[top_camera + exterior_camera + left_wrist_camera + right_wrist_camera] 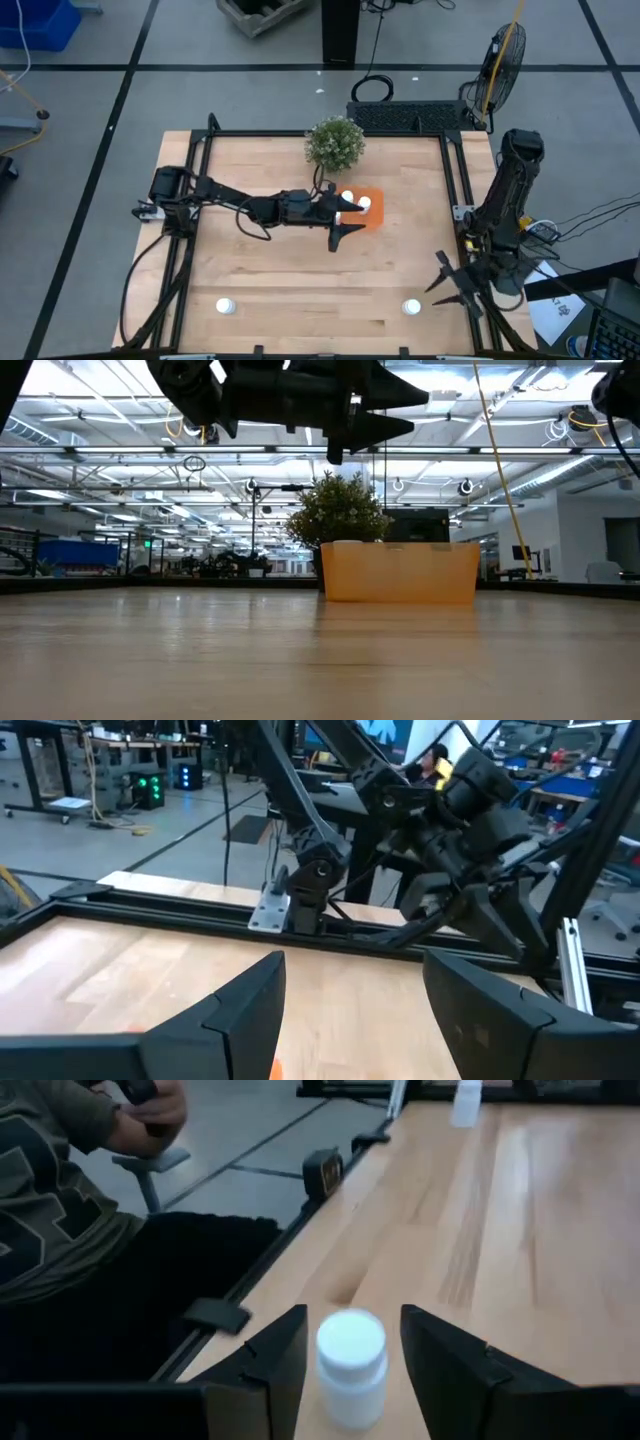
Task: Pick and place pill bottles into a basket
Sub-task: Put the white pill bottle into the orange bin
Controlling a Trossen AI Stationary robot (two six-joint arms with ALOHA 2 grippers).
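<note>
Left gripper (345,222) hovers over orange basket (372,222) near plant (335,143), fingers spread, empty; likely positioned for drop, since white bottle (365,203) lies in basket. Right gripper (345,1355) low at worktop (290,270) front edge, fingers released, short of upright bottle (351,1365), not yet clamped. Its long axis vertical, cap up. Another bottle (226,306) stands front-left, well apart.

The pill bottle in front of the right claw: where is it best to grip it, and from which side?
Grip the pill bottle on its round body below the wider cap, coming in level from the table edge. It stands upright, and the open right claw already faces it.
</note>
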